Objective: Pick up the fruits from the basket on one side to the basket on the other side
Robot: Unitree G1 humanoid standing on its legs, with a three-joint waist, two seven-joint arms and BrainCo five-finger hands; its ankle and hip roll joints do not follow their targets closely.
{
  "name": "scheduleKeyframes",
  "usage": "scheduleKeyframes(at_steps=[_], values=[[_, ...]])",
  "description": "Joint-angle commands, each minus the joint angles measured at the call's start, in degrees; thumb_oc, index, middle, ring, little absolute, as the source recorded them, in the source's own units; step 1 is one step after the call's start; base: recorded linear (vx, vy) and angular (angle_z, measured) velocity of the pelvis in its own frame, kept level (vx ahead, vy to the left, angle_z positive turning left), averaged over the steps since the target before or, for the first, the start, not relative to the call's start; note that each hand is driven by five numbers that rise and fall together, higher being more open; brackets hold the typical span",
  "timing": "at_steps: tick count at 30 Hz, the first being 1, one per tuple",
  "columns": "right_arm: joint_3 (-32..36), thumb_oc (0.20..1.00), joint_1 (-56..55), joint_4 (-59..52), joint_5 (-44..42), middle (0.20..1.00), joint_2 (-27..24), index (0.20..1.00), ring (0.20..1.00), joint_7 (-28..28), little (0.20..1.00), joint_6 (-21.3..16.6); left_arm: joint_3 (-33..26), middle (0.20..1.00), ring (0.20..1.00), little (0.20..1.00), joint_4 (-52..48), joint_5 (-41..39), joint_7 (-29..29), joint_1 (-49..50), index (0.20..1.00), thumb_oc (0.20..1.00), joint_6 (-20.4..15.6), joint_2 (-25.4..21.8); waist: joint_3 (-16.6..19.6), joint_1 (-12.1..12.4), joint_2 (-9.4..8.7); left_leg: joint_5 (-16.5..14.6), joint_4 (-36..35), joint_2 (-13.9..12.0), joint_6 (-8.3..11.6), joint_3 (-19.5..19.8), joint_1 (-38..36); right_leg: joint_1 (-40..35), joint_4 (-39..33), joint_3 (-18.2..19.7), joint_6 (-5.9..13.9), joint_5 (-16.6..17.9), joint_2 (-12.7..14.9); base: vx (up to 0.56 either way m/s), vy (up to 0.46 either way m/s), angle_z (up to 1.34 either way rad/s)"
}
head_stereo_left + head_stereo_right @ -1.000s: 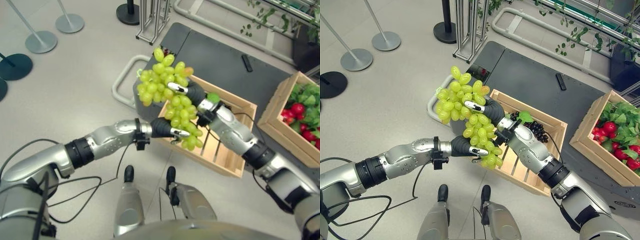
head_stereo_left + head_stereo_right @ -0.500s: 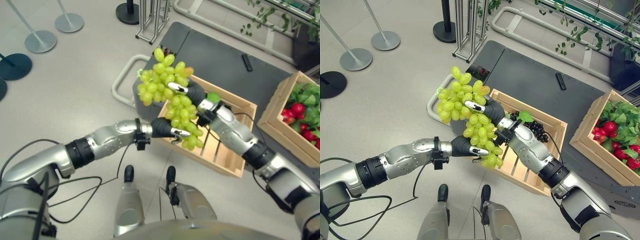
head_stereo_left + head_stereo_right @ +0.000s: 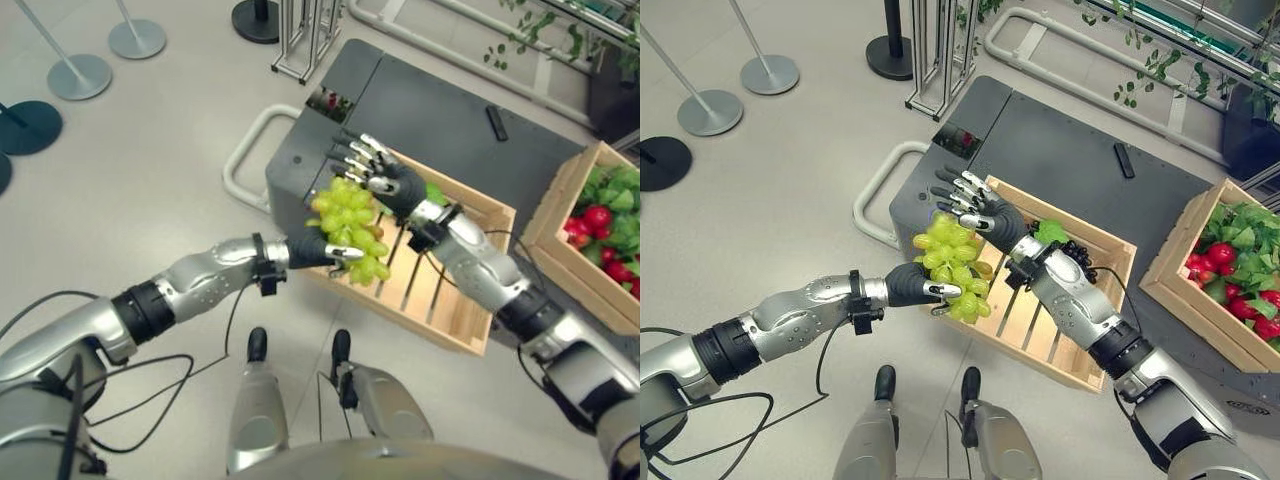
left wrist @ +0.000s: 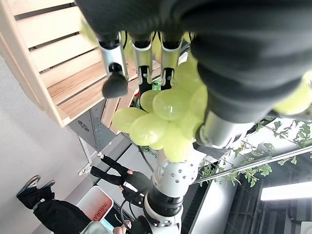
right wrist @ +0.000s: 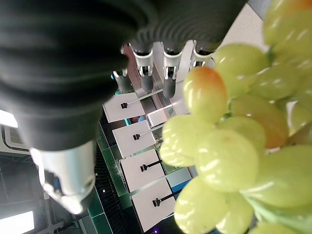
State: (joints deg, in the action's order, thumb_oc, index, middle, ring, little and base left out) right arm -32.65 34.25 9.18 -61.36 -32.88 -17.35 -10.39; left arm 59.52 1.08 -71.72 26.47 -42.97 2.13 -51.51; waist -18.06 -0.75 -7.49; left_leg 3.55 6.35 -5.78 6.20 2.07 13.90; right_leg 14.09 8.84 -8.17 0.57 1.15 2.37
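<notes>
A bunch of green grapes (image 3: 350, 228) hangs in the air at the near-left corner of a slatted wooden crate (image 3: 470, 262), held by the robot's left hand (image 3: 318, 253), whose fingers and thumb are curled around the lower part of the bunch. The left arm reaches in from the lower left. The right hand (image 3: 378, 172) is just above and behind the grapes, its fingers spread out straight and holding nothing; from its own wrist camera the fingers (image 5: 168, 68) point away past the grapes (image 5: 229, 161), which sit close under the palm. The crate stands on a dark grey platform (image 3: 440, 110), and inside its far end lie a cluster of dark grapes (image 3: 1075, 258) and a green leaf (image 3: 1048, 232). To the right, well apart, a second wooden crate (image 3: 560, 215) holds red fruit (image 3: 597, 217) among green leaves. Round stanchion bases (image 3: 80, 76) stand on the grey floor at upper left.
</notes>
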Motion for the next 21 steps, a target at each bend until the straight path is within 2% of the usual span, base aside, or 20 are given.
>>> scheduleKeyframes(at_steps=[1,21], values=[[4.58,1.000,-0.04,-3.83,0.28,1.000,-0.73,1.000,1.000,-0.81,1.000,-2.24,-6.35,0.200,0.200,0.200,-6.48,-1.06,1.57,0.07,0.200,0.200,-3.83,0.17,0.90,-0.32,-0.63,-4.14,3.45,0.90,-2.05,-1.05,-1.20,-1.58,4.44,-1.13,8.17,-1.35,6.00,0.00,0.000,0.00],[7.61,1.000,-2.61,-3.31,0.35,1.000,-0.51,1.000,1.000,-0.10,1.000,-2.54,-7.52,0.200,0.200,0.200,-6.62,0.17,1.13,0.50,0.200,0.200,-4.78,-0.66,0.85,-0.74,-0.19,-4.25,3.41,0.83,-2.04,-1.31,-1.46,-1.52,4.67,-0.97,8.28,-1.58,5.92,0.00,0.000,0.00]])
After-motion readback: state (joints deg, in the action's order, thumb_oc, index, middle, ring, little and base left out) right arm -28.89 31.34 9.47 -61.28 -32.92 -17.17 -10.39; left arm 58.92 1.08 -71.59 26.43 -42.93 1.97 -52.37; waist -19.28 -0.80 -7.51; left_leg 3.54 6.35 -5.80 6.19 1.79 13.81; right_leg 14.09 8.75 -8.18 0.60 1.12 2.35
